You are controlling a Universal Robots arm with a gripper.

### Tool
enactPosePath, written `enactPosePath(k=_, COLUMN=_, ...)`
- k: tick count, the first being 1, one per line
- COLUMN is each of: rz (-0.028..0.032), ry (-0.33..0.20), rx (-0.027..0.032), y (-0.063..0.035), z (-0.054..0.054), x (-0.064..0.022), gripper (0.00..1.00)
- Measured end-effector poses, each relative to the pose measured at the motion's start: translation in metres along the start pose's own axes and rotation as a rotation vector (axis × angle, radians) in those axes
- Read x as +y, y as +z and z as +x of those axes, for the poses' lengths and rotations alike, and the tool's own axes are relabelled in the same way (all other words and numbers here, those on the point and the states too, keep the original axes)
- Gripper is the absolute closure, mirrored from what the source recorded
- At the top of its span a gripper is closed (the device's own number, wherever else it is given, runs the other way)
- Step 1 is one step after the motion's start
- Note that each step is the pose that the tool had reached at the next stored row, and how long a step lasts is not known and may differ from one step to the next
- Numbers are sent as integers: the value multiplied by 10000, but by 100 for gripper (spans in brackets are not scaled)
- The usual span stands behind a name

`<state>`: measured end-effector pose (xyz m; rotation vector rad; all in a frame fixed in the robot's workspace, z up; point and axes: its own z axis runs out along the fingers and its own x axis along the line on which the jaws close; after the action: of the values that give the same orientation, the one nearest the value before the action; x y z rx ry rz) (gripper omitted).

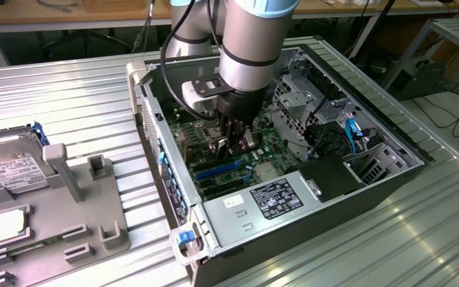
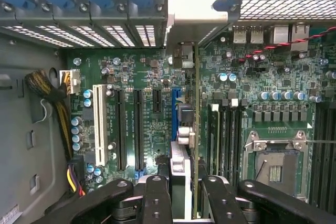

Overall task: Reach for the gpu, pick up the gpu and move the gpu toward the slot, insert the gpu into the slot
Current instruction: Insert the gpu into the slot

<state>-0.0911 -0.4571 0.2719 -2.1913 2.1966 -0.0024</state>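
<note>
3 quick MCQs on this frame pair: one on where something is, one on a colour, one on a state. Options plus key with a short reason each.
1. Where is the hard drive?
A. Inside the computer case
B. Outside the case, on the grey fixture at the exterior view's left
C. In the gripper

2. What colour is the slot beside the gpu's lower edge?
A. Blue
B. White
C. Yellow

3. What is the state of the gpu?
A. Lying flat on the table
B. Held edge-on by the gripper over the motherboard
C. Resting on the hard drive

Key: 1 B, the drive sits by the fixture's posts, away from the case. 2 A, the strip next to the card is bright blue. 3 B, the fingers close on the card, which stands on edge above the board with its bracket at the case's rear wall.
</note>
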Motion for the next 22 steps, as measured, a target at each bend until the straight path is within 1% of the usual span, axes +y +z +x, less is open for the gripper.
enactPosePath(k=10, rz=-4, ry=-1, rx=0, y=87, z=8, x=19, gripper=72)
enactPosePath(k=22, rz=-5, ry=-1, rx=0, y=163, z=25, x=46, gripper=72)
